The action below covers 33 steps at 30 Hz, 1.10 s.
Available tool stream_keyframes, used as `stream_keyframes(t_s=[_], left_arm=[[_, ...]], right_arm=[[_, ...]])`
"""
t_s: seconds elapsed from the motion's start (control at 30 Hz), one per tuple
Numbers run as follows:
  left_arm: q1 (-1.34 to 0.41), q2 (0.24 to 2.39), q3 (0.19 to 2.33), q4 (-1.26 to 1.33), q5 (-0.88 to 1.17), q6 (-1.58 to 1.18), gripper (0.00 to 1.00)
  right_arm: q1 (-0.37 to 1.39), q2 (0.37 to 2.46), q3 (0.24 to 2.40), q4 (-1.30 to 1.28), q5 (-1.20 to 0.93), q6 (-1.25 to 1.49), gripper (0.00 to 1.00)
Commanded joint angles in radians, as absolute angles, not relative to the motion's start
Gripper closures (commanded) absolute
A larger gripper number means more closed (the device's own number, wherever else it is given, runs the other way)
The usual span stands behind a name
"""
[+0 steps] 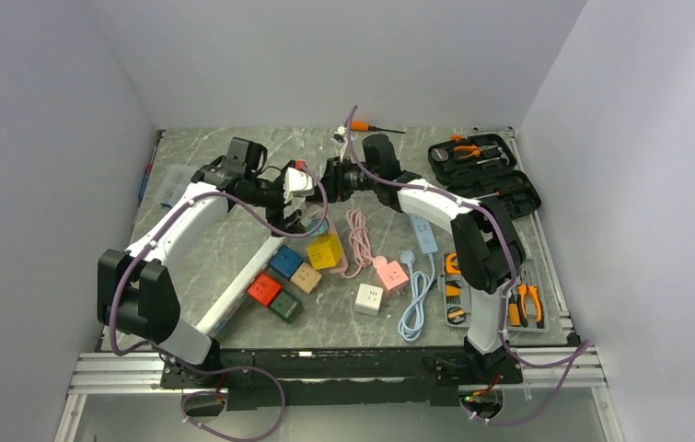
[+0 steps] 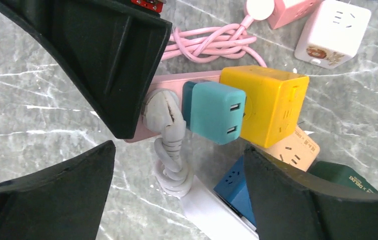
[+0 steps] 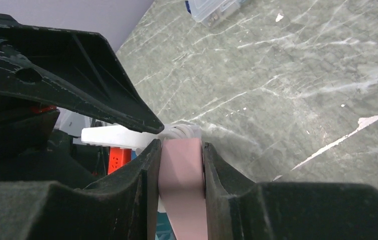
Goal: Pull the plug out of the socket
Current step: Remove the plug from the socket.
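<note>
White plug point(image 2: 160, 107) in pink socket point(image 2: 197, 77)

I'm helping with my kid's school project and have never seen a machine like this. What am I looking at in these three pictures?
These are two robot arms bolted to a marble table. The wide picture looks down from above and behind them. The other two come from a camera on each wrist. On the table lie coloured cube sockets, a pink cable and an open tool case. The right hand is clamped on a pink power strip. That strip carries a white plug, a teal adapter and a yellow cube socket. The left hand is open near the white plug, gripping nothing.
</note>
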State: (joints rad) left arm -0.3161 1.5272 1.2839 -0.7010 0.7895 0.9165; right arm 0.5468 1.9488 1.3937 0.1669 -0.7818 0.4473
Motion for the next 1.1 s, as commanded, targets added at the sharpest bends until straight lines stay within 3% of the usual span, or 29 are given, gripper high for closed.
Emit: stream_keyframes(t_s=[0.0, 0.2, 0.5, 0.8, 0.9, 1.07], left_arm=[[-0.318, 1.524, 1.304, -0.734, 0.887, 0.94, 0.01], [-0.273, 1.595, 1.359, -0.812, 0.942, 0.961, 0.01], [-0.235, 1.726, 1.524, -1.143, 1.044, 1.188, 0.05], [-0.246, 1.743, 1.529, -1.177, 1.09, 1.196, 0.08], [-0.248, 1.747, 1.506, -1.16, 1.091, 1.177, 0.14], [-0.248, 1.704, 1.427, -1.047, 1.109, 1.108, 0.37]], right_arm=[[0.549, 1.837, 1.392, 0.199, -0.809, 0.424, 1.0], [0.556, 1.788, 1.381, 0.208, -0.82, 0.403, 1.0], [0.589, 1.756, 1.434, 0.126, -0.828, 0.332, 1.0], [0.623, 1.766, 1.476, 0.092, -0.802, 0.306, 1.0], [0.626, 1.763, 1.489, 0.08, -0.796, 0.297, 1.0], [0.63, 1.757, 1.493, 0.067, -0.79, 0.284, 1.0]])
